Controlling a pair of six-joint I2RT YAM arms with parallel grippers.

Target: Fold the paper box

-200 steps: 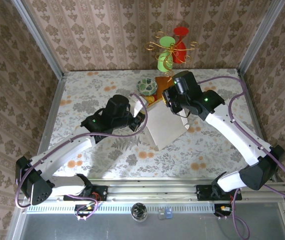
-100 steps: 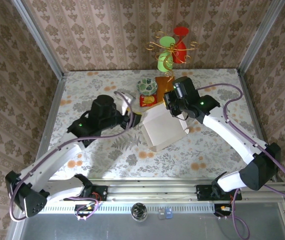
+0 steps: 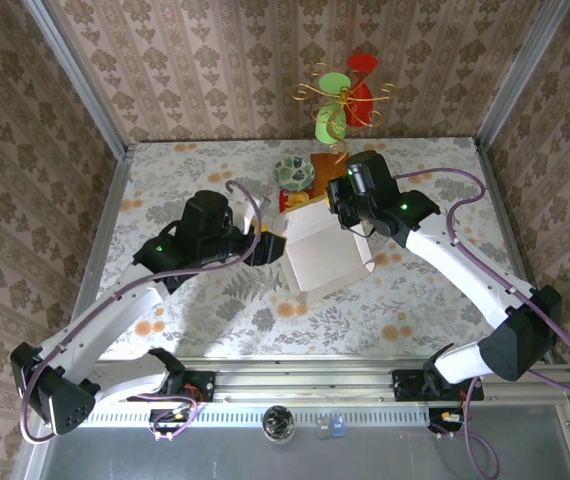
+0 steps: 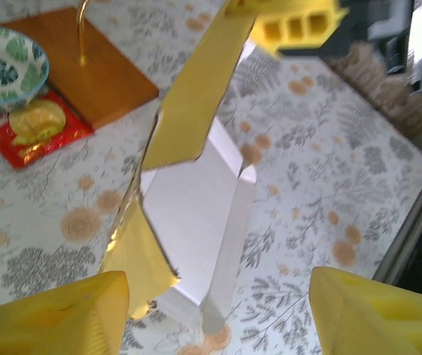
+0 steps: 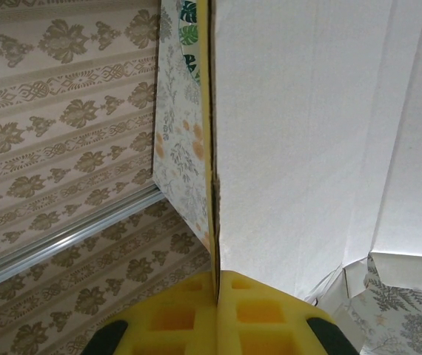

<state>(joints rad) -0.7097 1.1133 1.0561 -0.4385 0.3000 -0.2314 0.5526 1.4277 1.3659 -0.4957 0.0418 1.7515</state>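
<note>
The paper box [image 3: 323, 258] lies partly folded in the middle of the table, its white inner side up. In the left wrist view its white panels [image 4: 196, 214] and a raised yellow flap [image 4: 196, 96] stand ahead of my left gripper [image 4: 215, 318]. The left gripper [image 3: 268, 243] is open just left of the box, with nothing between its fingers. My right gripper [image 3: 350, 212] is at the box's far edge. The right wrist view shows that gripper [image 5: 217, 296] shut on the thin edge of a box wall [image 5: 307, 133].
Behind the box are an orange-brown board [image 3: 327, 165] holding a wire stand with green and red ornaments [image 3: 343, 100], a leaf-patterned bowl [image 3: 293, 172] and a red packet [image 3: 295, 200]. Patterned walls close in the table's sides and back.
My left gripper has opened, let go of the box's left side and drawn back slightly. The box has dropped and turned a little; the right gripper still holds it.
</note>
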